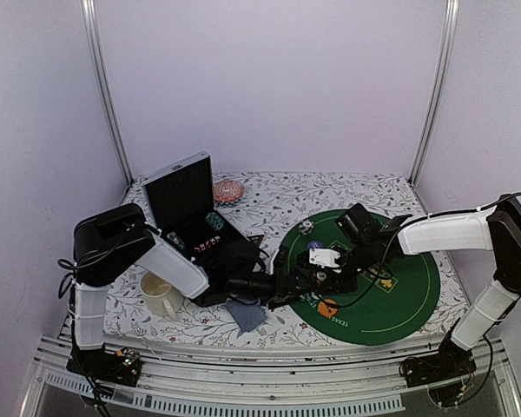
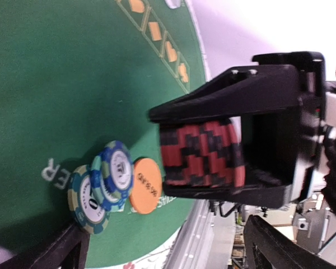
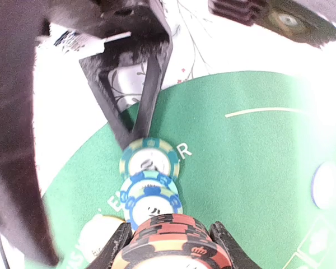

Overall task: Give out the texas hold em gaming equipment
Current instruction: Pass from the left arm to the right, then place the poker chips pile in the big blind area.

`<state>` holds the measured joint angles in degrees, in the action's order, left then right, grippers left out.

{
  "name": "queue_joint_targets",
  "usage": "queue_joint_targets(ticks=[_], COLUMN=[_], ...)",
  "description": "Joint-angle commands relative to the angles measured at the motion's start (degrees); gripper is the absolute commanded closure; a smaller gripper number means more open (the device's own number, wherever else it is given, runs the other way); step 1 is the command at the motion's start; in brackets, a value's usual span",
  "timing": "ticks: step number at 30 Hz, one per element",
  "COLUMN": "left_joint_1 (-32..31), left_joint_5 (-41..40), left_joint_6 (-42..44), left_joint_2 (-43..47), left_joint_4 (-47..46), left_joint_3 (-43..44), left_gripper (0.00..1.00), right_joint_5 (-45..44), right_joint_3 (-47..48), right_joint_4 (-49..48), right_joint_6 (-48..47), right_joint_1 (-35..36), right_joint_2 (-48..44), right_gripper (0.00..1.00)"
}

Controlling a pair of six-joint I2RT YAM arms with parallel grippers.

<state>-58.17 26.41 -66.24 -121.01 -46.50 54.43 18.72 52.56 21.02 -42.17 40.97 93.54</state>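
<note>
Poker chips in a red-and-black stack (image 3: 168, 231) sit clamped between the two fingers of the right pincer (image 3: 171, 247), which is closed on the stack's sides and holds it low over the round green mat (image 1: 417, 287). On the felt just in front of that stack lies a blue chip (image 3: 152, 204), overlapping a teal-and-cream chip (image 3: 149, 162) beside the white lettering near the mat's edge. An orange disc (image 2: 145, 185) lies flat against the blue chip on its other side, close to the mat's near rim. The left pincer (image 1: 278, 282) reaches in from the opposite side with its fingers spread wide and nothing between them. The tip of one of its black fingers (image 3: 135, 95) comes down right at the teal chip, though whether it touches cannot be told. Seen from the left wrist, the held stack hangs straight ahead between those open fingers, above and apart from the chips on the felt. Further left, off the mat, a black case (image 1: 191, 213) stands with its lid up on the flowered table (image 1: 269, 204), with a few small pieces inside it. A cream mug (image 1: 161, 294) stands near the left arm, and a grey-blue cloth (image 1: 246, 314) lies on the table between the mug and the mat.
</note>
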Motion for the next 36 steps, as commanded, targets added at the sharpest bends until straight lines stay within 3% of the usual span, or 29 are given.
queue_joint_targets(ticks=[1, 11, 17, 26, 36], left_joint_1=[-1.0, -1.7, -1.7, -1.0, 2.9], left_joint_5=[-4.8, -5.5, -9.8, -20.3, -22.9], left_joint_6=[6.8, 8.6, 11.9, 21.8, 22.7], left_joint_2=[5.4, 7.7, 16.9, 30.1, 36.2], left_joint_4=[11.0, 13.6, 13.6, 23.2, 26.1], left_joint_3=[1.2, 0.2, -4.3, -6.0, -9.6], left_gripper=[0.02, 0.02, 0.02, 0.02, 0.02], right_joint_5=[0.2, -0.3, -0.4, -1.0, -2.3], right_joint_3=[-0.7, -0.4, 0.9, 2.2, 2.9], right_joint_4=[-0.3, 0.5, 1.7, 1.1, -0.8], right_joint_6=[0.4, 0.3, 1.0, 1.7, 2.3], right_joint_1=[-0.8, -1.3, -1.3, 0.4, 2.2], right_joint_2=[-3.7, -4.3, -2.7, 1.0, 5.2], right_gripper=[0.93, 0.93, 0.93, 0.94, 0.93])
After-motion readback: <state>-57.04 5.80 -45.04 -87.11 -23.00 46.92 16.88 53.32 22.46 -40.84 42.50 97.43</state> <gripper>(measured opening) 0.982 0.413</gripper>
